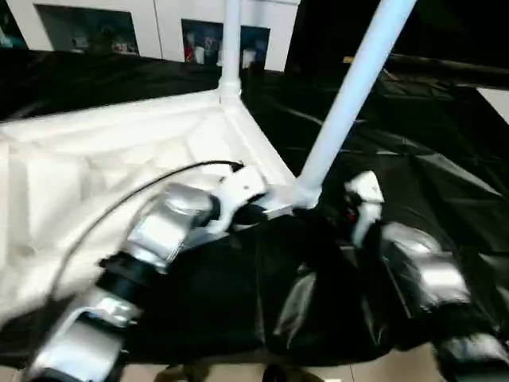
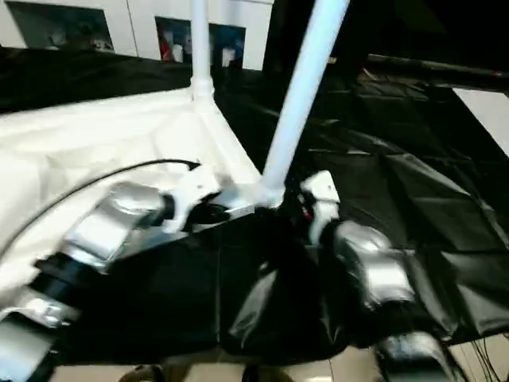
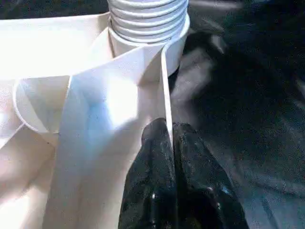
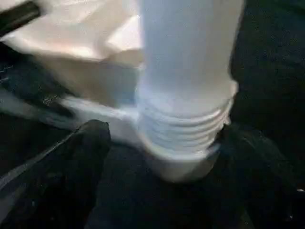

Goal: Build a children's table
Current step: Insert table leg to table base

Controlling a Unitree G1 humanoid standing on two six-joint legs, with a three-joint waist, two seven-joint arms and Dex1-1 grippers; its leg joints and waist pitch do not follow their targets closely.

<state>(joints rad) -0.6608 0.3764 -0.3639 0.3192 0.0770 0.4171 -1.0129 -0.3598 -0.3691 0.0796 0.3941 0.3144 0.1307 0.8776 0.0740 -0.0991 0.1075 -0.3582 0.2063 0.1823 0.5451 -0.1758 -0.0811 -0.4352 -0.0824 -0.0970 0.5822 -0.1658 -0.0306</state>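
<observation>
White plastic table top is lying upside down on black sheeting, ribbed underside facing up. Two legs are standing in its corner sockets: the far leg upright, the near leg leaning away to the right, its threaded end sitting in the near corner socket. No writing or brand mark is readable on any part.

Left gripper is pinching the thin side wall of the top just beside that socket, black fingers closed tight on the rim, silver forearm reaching in from the lower left with a black cable arching over it. Right gripper is hanging just right of the near leg's base, one black finger beside the threads, jaws spread and holding nothing.

White cabinet with glass doors is standing behind.
</observation>
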